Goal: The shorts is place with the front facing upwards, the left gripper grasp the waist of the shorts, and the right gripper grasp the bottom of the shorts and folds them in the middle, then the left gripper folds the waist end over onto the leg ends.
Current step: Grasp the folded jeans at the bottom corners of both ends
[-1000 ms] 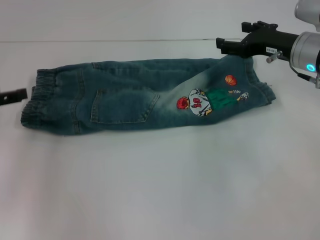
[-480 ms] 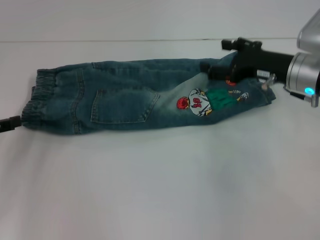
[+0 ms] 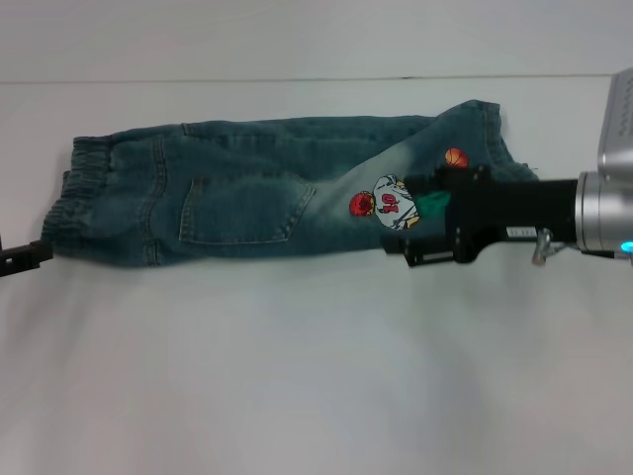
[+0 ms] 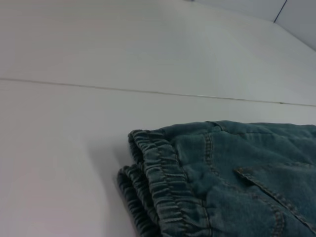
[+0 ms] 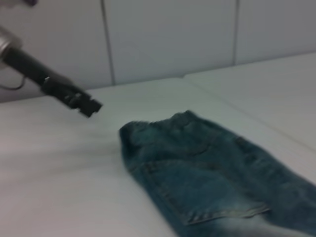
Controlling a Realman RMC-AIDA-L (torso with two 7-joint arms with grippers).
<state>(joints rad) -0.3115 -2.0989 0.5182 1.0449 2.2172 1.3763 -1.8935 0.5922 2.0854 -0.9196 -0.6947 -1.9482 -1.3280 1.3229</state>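
The shorts (image 3: 247, 188) lie folded lengthwise across the white table, pocket side up. The puckered waist (image 3: 69, 198) is at the left and the leg ends (image 3: 495, 139) at the right, by the basketball print. My right gripper (image 3: 401, 220) hovers open over the cartoon print near the front edge of the leg, and green print shows between its fingers. Only the tip of my left gripper (image 3: 25, 257) shows, just off the waist's front corner and apart from the cloth. The left wrist view shows the waist (image 4: 163, 192) close up. In the right wrist view the left gripper (image 5: 91, 107) hangs beside the waist (image 5: 148, 126).
The white table (image 3: 297, 376) stretches wide in front of the shorts. A seam runs across it just behind them, with more white table beyond. A tiled wall (image 5: 168, 39) stands beyond the table in the right wrist view.
My right gripper has swung from behind the leg end forward across the leg to its front edge. The left gripper's tip has dropped from beside the waist to its front corner.
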